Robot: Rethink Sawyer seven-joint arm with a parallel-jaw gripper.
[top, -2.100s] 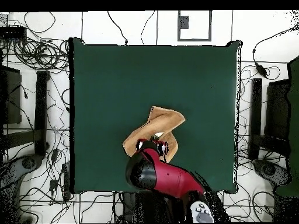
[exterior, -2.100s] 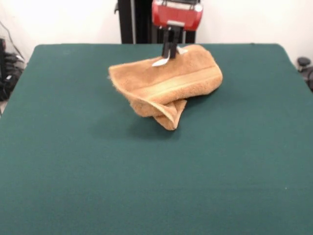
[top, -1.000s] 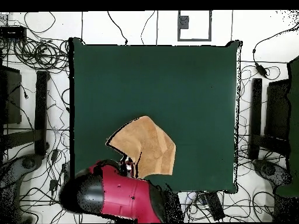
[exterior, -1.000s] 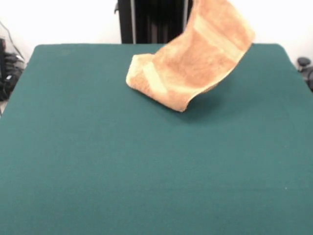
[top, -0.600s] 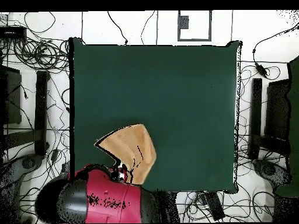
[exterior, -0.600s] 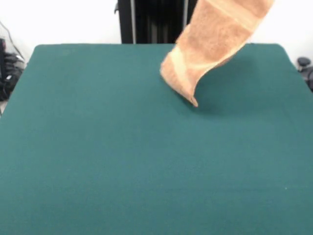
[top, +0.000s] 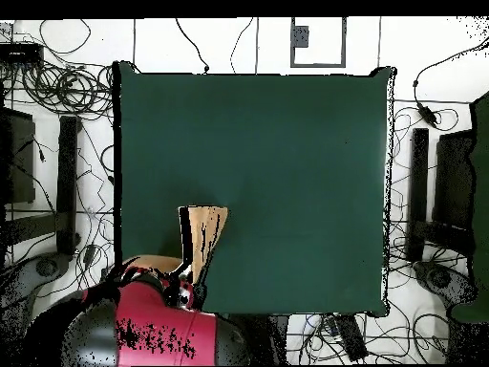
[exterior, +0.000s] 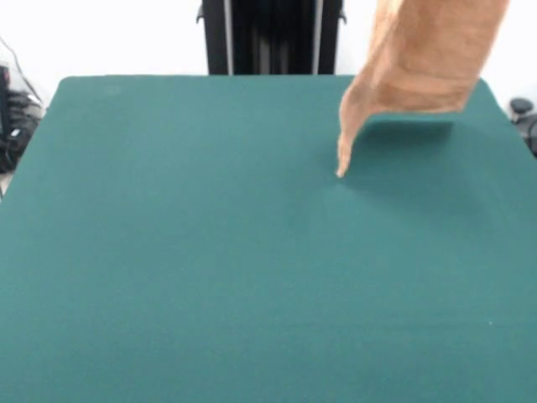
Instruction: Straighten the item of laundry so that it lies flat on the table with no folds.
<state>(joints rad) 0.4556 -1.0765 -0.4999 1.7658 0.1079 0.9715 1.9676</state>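
Note:
The orange-tan towel (exterior: 428, 59) hangs in the air over the far right part of the dark green table (exterior: 210, 252). Its top runs out of the picture's top edge. Its lowest corner hangs at or just above the felt. In the overhead view the towel (top: 205, 239) shows as a narrow upright strip near the table's (top: 287, 162) bottom left edge. The red arm's head sits just below it, and the gripper (top: 183, 287) holds the towel from above. The gripper does not show in the front view. The white tag is hidden.
The black pedestal column (exterior: 268, 38) stands behind the table's far edge. In the overhead view, cables (top: 57, 96) and black stands (top: 418, 191) lie round the table on the floor.
The arm has swung toward the front view's right and lifted higher. The towel has left the table's far middle and now hangs almost straight down near the far right side.

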